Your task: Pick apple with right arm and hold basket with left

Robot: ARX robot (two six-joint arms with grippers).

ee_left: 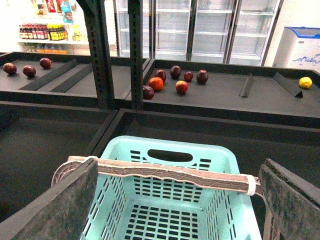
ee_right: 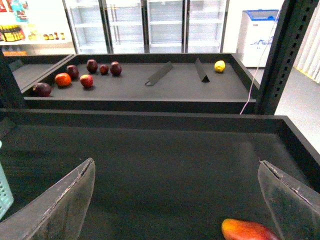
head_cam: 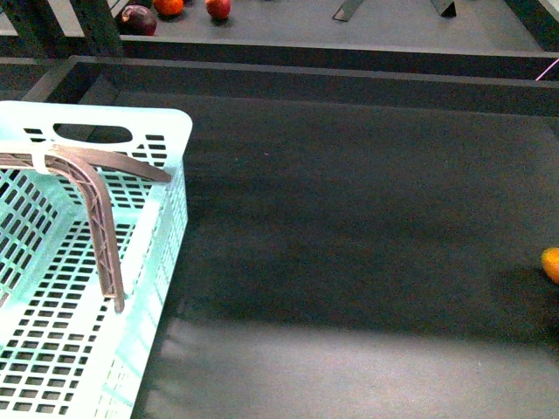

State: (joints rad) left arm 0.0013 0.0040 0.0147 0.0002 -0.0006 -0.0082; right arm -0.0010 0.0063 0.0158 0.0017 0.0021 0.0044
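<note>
The mint-green slotted basket (head_cam: 87,288) stands at the near left of the dark tray, its grey-brown handle (head_cam: 96,209) bent across it. In the left wrist view my left gripper (ee_left: 179,170) is open, its fingers (ee_left: 55,205) astride the basket (ee_left: 170,210) with the handle (ee_left: 170,173) between them, not touching. The red apple (head_cam: 218,8) lies on the far shelf beside an orange fruit (head_cam: 169,6) and a dark purple fruit (head_cam: 138,19). The apple also shows in the left wrist view (ee_left: 182,87) and the right wrist view (ee_right: 86,80). My right gripper (ee_right: 176,166) is open and empty, far from the apple.
An orange-red elongated fruit (ee_right: 247,231) lies on the near tray by my right finger (ee_right: 290,200); it shows at the right edge of the front view (head_cam: 550,264). A raised wall (head_cam: 332,78) separates near tray and far shelf. Dark red fruits (ee_right: 104,68), a lemon (ee_right: 219,66), dividers (ee_right: 159,74).
</note>
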